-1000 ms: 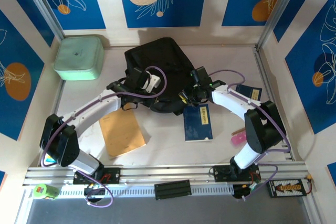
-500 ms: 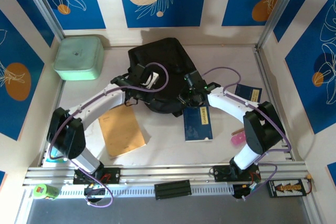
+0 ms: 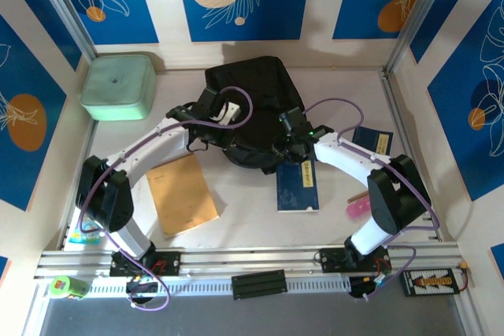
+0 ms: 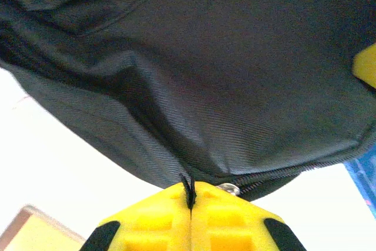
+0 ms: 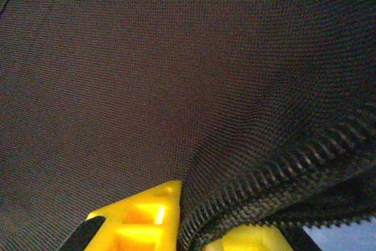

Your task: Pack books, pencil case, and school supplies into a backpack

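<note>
Looking at the backpack: it lies at the far middle of the table, black fabric slumped, near edge facing the arms. Both hands are on that near edge.

Left hand: yellow fingers pressed together, pinching a thin black tab right beside the zipper. Fabric bunches up just above the pinch.

Right hand: fingers clamped on the backpack's rim. Cloth and zipper teeth run between them, so they're closed on the fabric, not on each other.

First book: dark blue with a pale label strip, flat on the table, just in front of the backpack's near-right corner, partly under the right wrist.

Second book: further right, half covered by the right arm, apart from the backpack.

Brown envelope: flat, near-left of the backpack, under the left arm.

Mint-green box: far-left corner, well apart from the backpack.

Small pink item: near the right arm's base, too small to identify.
</note>
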Robot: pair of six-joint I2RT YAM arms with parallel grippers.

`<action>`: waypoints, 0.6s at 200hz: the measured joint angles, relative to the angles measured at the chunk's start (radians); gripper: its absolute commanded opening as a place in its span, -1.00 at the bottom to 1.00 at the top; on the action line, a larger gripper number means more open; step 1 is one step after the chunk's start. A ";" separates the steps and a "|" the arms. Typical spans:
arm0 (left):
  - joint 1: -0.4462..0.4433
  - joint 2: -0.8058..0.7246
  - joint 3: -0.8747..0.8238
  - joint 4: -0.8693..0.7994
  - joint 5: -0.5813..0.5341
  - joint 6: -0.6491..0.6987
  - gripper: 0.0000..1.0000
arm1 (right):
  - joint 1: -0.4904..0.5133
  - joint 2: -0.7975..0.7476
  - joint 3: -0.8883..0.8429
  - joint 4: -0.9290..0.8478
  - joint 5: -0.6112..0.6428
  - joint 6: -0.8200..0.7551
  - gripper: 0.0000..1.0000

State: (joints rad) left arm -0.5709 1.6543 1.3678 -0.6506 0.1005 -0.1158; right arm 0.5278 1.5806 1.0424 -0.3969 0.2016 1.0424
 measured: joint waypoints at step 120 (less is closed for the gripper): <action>-0.064 0.135 0.182 0.003 0.135 0.021 -1.00 | -0.139 -0.171 -0.090 0.037 -0.303 0.181 0.40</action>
State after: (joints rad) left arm -0.6346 1.7893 1.5497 -0.6479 0.2356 -0.0944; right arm 0.3885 1.4101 0.9527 -0.3603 -0.1009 1.2232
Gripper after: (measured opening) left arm 0.059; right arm 0.683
